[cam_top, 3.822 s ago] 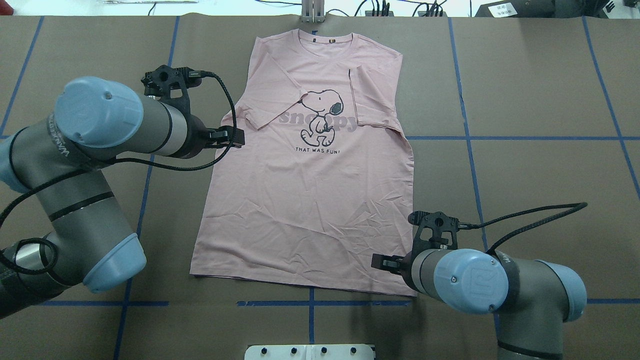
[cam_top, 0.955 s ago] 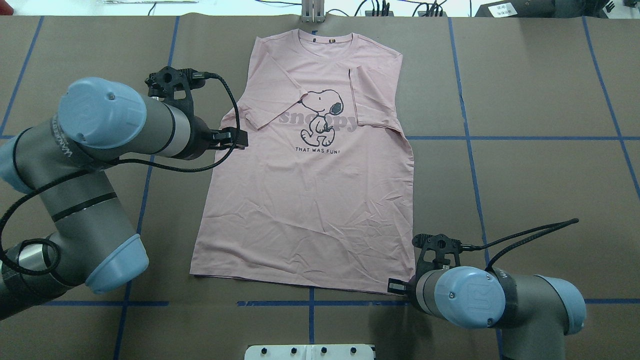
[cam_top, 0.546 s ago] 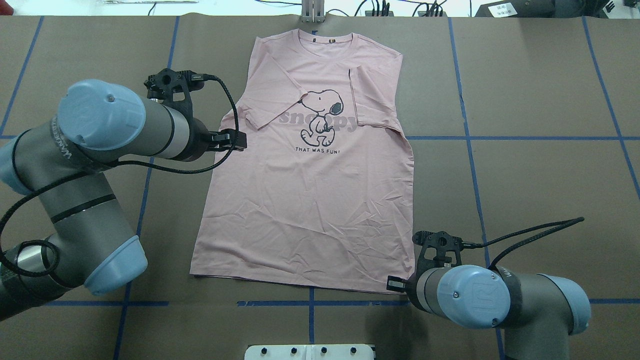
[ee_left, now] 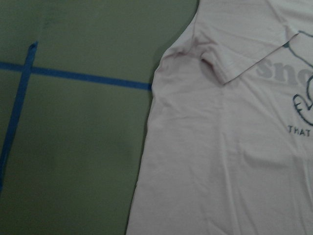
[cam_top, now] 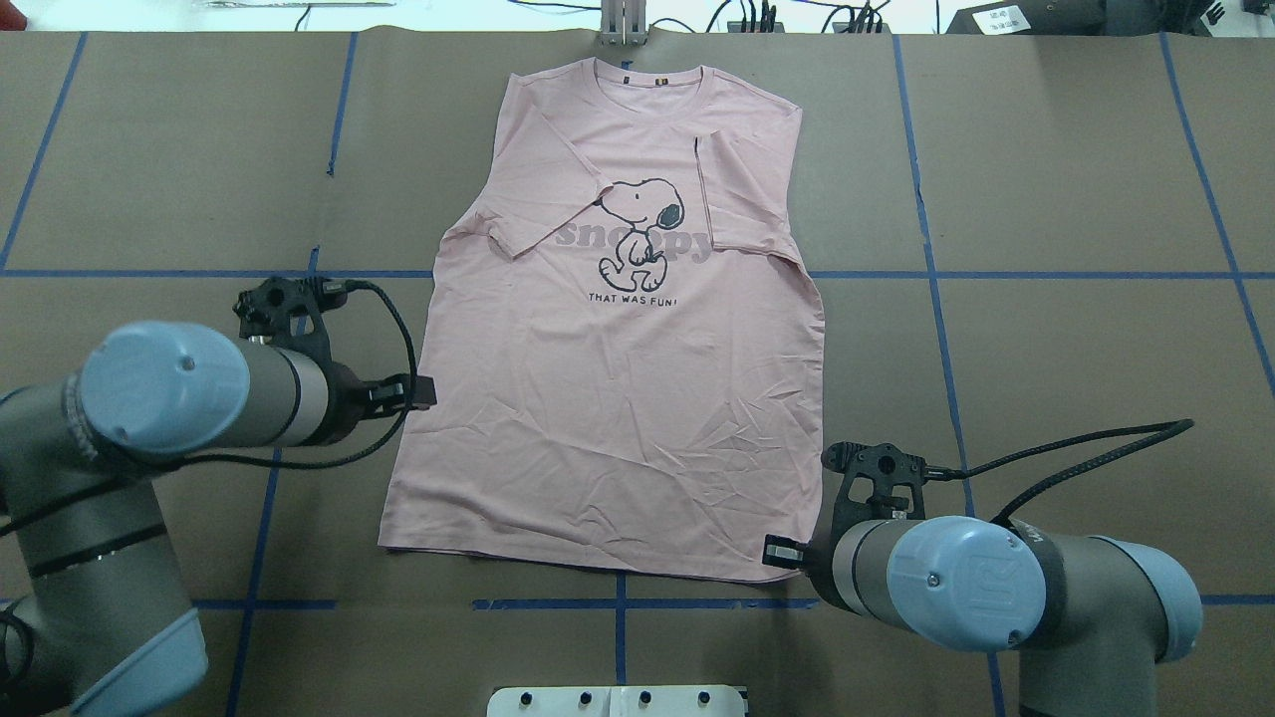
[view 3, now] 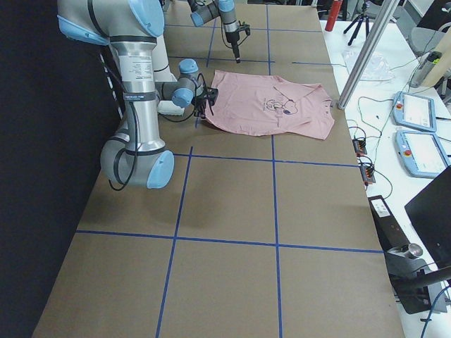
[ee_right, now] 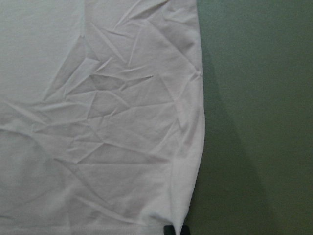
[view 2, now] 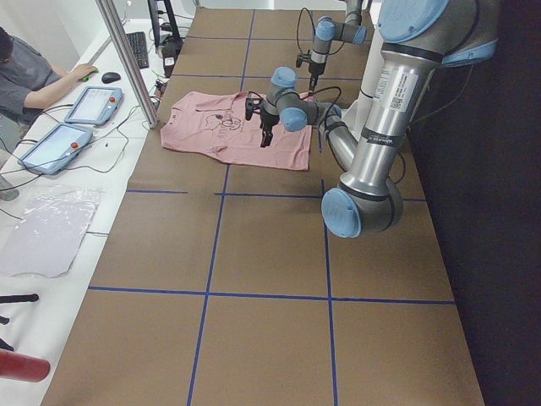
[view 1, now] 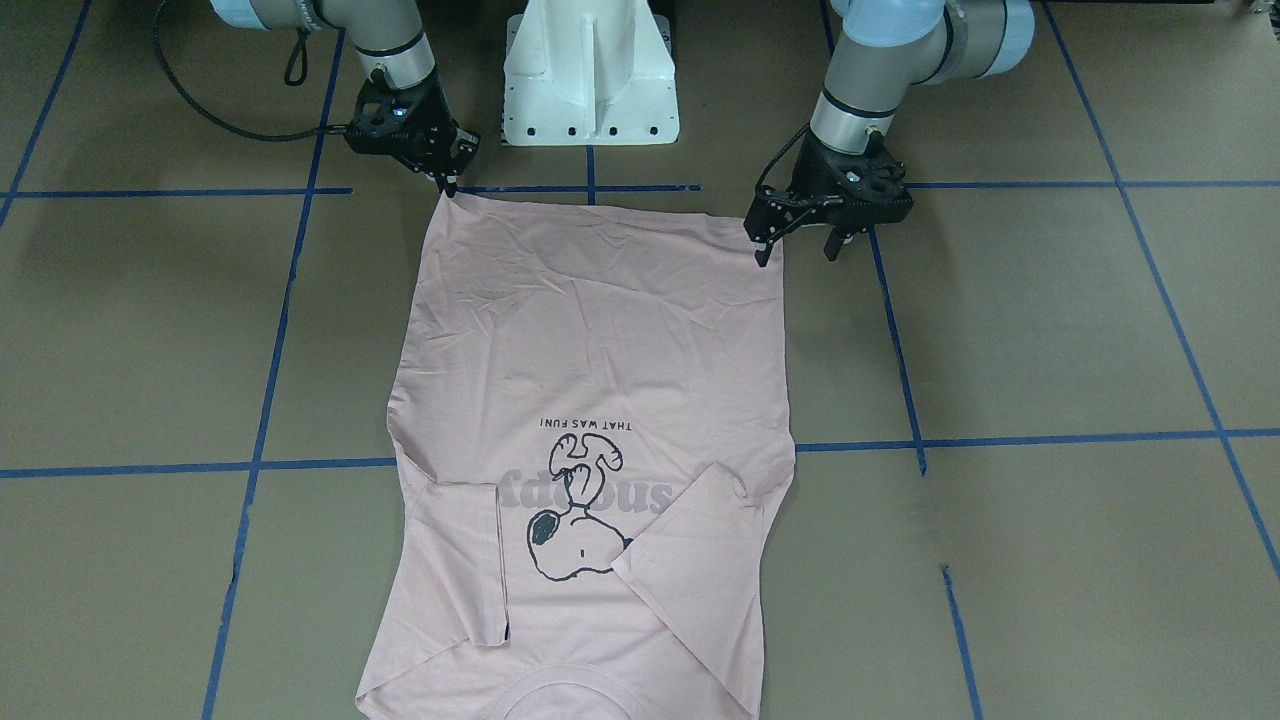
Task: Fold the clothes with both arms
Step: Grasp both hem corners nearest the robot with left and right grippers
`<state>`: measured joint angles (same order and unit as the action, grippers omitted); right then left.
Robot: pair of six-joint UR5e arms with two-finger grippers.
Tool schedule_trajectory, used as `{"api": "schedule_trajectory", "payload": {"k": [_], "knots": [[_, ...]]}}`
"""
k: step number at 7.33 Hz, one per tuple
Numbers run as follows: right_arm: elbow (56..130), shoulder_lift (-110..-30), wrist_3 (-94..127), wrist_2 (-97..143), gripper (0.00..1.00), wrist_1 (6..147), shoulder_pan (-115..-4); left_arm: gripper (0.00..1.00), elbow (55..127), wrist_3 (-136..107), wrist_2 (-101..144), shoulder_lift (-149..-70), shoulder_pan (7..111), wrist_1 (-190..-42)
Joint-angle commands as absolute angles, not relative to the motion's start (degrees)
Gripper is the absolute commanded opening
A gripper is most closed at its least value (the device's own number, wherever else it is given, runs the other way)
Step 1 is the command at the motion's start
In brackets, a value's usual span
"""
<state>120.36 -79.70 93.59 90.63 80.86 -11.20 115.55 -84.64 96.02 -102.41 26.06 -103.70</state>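
T-shirt: The T-shirt (cam_top: pixel 618 398) is lying flat and print-up on the table (cam_top: pixel 1046 349), with both sleeves folded in over the chest.
Long axis: It is running near to far, with the collar (cam_top: pixel 662 88) at the far end and the hem (cam_top: pixel 598 566) at the near end, by the robot's base.
Right tool: The right tool (view 1: pixel 447 183) is sitting low at the near right corner of the hem, its fingers pressed together to a point. It is appearing to pinch that corner, though the cloth between the tips is too small to make out for certain.
Left tool: The left tool (view 1: pixel 795 245) is hanging above the table beside the shirt's left side edge, its fingers spread wide with nothing between them.
Deciding relation: The near left hem corner (cam_top: pixel 386 540) is lying nearward of and below the left tool. The right tool is sitting at its corner while the left one is hanging short of its own.
Nearer arm: The left arm is sitting nearer to the free corner. The right is working well apart from it, across the whole width of the hem.
Step in hand: By my judgement, the arms are setting up a two-corner grip to carry the hem far toward the collar.
Next move: The left tool is likely needing to travel nearward along the side edge, drop, and straddle the corner before closing.
Risk: Lifting with only one corner held would be dragging the shirt askew.
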Motion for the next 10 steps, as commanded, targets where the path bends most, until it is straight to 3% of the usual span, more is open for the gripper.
{"api": "schedule_trajectory", "payload": {"k": [1,8,9,10], "knots": [[120.5,-79.6,93.5,90.6,0.0,80.9,-11.4,1.0,116.1,-95.1,90.2,-98.4,17.3,-103.9],[120.7,-79.6,93.4,90.8,0.0,80.9,-12.1,0.96,113.8,-98.0,88.6,-98.9,13.6,-102.6],[120.8,-79.7,93.4,90.8,0.0,80.9,-12.1,0.91,113.8,-98.0,88.6,-98.9,13.6,-102.4],[121.0,-80.1,93.4,90.8,0.0,80.9,-12.2,0.74,113.8,-98.4,88.6,-99.0,13.6,-102.4]]}}
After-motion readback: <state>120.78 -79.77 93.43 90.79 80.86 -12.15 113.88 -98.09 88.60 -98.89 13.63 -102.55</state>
